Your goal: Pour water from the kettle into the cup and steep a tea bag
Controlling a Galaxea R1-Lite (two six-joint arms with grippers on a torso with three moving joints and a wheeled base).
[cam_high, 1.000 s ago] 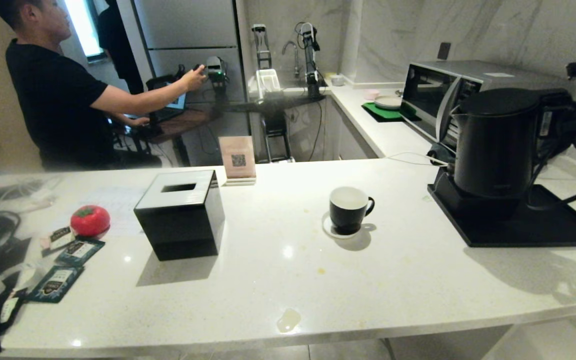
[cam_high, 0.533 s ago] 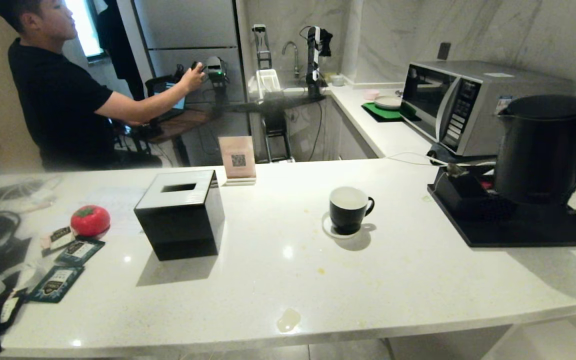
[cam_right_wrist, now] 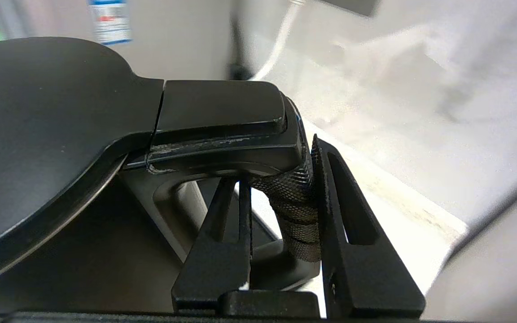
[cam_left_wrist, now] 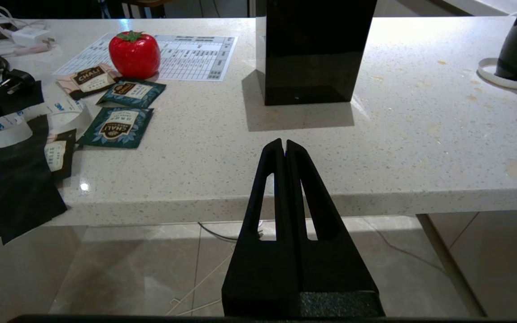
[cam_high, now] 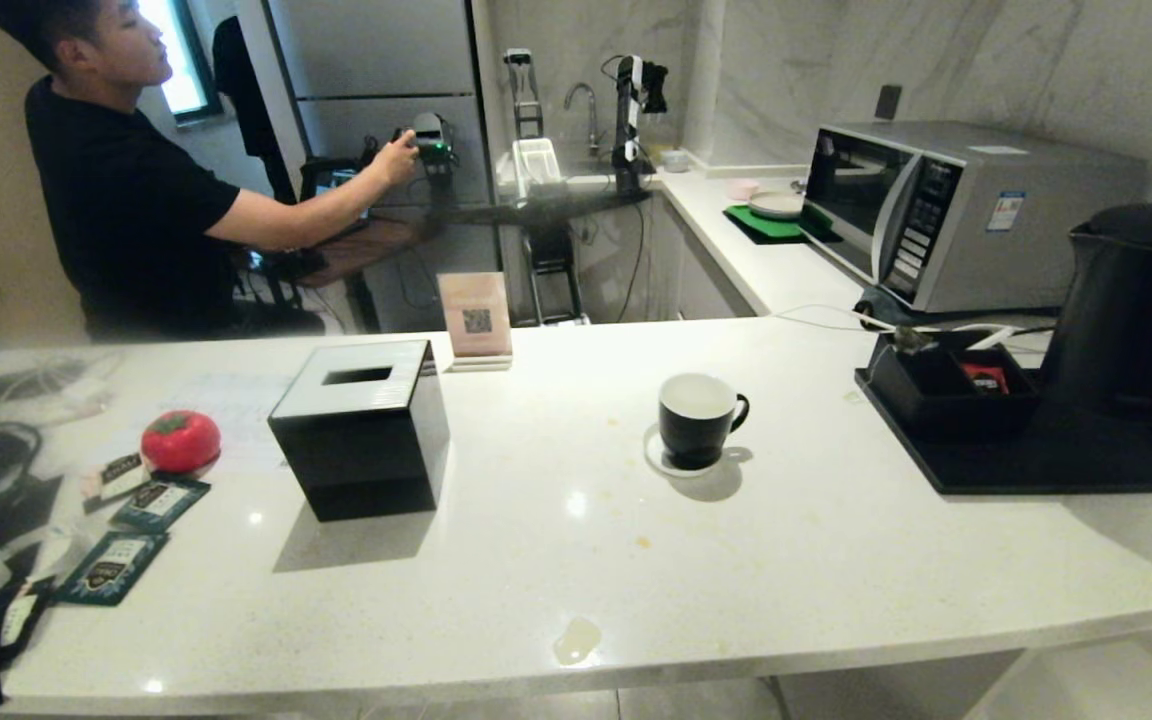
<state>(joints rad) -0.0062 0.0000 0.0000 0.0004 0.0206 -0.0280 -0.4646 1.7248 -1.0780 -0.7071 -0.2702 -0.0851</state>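
The tall black kettle (cam_high: pixel 1136 310) stands upright at the far right, over the right part of a black tray (cam_high: pixel 1056 462); whether it touches the tray I cannot tell. My right gripper (cam_right_wrist: pixel 281 166) is shut on the kettle's mesh-wrapped loop handle (cam_right_wrist: pixel 295 211), just under the lid (cam_right_wrist: pixel 38 116), and is outside the head view. The black cup (cam_high: pixel 698 418) with a white inside sits on a white coaster (cam_high: pixel 656 458) mid-counter. Tea bag packets (cam_high: pixel 156 500) lie at the left. My left gripper (cam_left_wrist: pixel 284 142) hangs shut and empty before the counter's front edge.
A black tissue box (cam_high: pixel 361 430) stands left of the cup, with a red tomato-shaped object (cam_high: pixel 180 440) and cables further left. A black compartment box (cam_high: pixel 946 395) sits on the tray. A microwave (cam_high: pixel 946 210) is behind it. A person (cam_high: pixel 126 200) works beyond the counter.
The kettle has travelled to the right with my right gripper on its handle, uncovering the compartment box. The right arm has left the head view. The cup has not moved.
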